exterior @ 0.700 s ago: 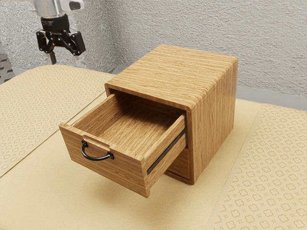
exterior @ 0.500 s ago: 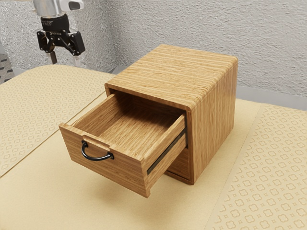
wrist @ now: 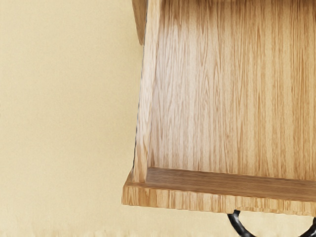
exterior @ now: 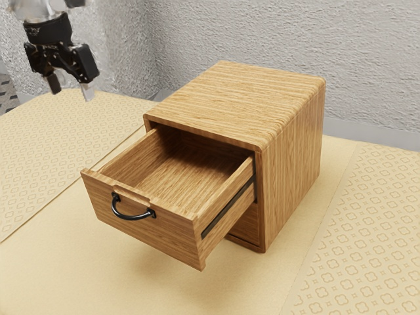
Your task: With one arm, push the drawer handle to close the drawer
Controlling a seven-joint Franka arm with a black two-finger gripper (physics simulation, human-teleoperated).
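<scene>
Your gripper [exterior: 72, 94], its fingers spread wide, hangs high and well apart from the black handle [exterior: 133, 218]; that lies lower, toward the exterior view's right, lengthwise across the open drawer's front [exterior: 172, 232]; you probably need to descend outside it before pushing.

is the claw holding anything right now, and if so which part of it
Nothing is held: the claw is open in the air with nothing between its fingers, well away from the drawer handle.
</scene>
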